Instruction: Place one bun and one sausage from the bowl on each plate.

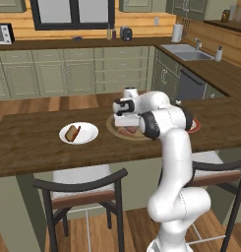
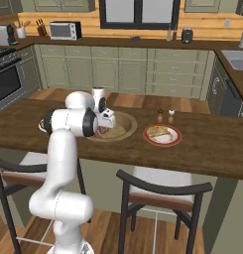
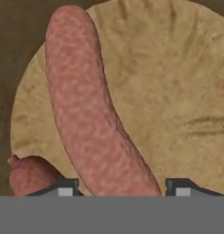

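The tan wooden bowl point(image 1: 113, 129) point(image 2: 124, 124) point(image 3: 177, 91) sits mid-counter. My gripper point(image 1: 128, 127) point(image 2: 102, 131) point(image 3: 122, 187) reaches down into it, open, with its two fingertips either side of the near end of a long pink sausage point(image 3: 86, 114) that lies on the bowl floor. A second sausage point(image 3: 29, 176) lies just beside the left fingertip. The plain white plate point(image 1: 87, 133) to the left holds a bun point(image 1: 72, 133). The red-rimmed plate point(image 2: 168, 141) to the right holds a bun point(image 2: 157, 131); the arm partly hides that plate point(image 1: 195, 126) in the left base view.
Salt and pepper shakers point(image 2: 165, 115) stand just behind the red-rimmed plate. Two dark-framed chairs point(image 1: 80, 189) point(image 2: 162, 191) are tucked under the counter's near edge. A sink point(image 1: 186, 51) is set in the back right counter.
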Available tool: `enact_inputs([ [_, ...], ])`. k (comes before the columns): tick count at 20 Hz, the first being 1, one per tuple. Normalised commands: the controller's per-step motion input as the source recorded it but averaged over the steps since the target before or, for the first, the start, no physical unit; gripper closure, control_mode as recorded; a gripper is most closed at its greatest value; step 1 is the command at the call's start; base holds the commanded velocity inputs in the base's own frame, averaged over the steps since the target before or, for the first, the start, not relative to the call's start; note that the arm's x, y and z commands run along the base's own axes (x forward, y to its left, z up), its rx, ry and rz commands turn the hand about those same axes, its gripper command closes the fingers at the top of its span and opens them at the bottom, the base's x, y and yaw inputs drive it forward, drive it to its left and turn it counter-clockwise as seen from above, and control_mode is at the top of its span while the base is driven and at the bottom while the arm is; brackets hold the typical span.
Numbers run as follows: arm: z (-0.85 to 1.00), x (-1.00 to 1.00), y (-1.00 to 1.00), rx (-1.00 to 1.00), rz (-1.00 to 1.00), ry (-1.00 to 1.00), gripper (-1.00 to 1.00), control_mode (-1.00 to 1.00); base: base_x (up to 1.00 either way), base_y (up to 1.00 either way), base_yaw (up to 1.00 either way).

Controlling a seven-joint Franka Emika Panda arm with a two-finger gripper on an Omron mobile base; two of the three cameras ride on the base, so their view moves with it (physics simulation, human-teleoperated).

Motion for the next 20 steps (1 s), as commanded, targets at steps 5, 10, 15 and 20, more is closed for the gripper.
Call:
enact_inputs([
  [5, 0.09, -0.98, -0.12, 0.12, 0.02, -0.2, 1.0, -1.0, 0.0, 0.0, 0.0],
  [10, 0.29, -0.9, 0.1, 0.1, 0.0, -0.32, 1.0, -1.0, 0.0, 0.0, 0.0],
  [15, 0.55, -0.95, 0.87, 0.05, -0.02, -0.31, 1.0, -1.0, 0.0, 0.0, 0.0],
  [20, 1.0, -0.13, 0.79, 0.07, -0.07, -0.2, 1.0, -1.0, 0.0, 0.0, 0.0],
])
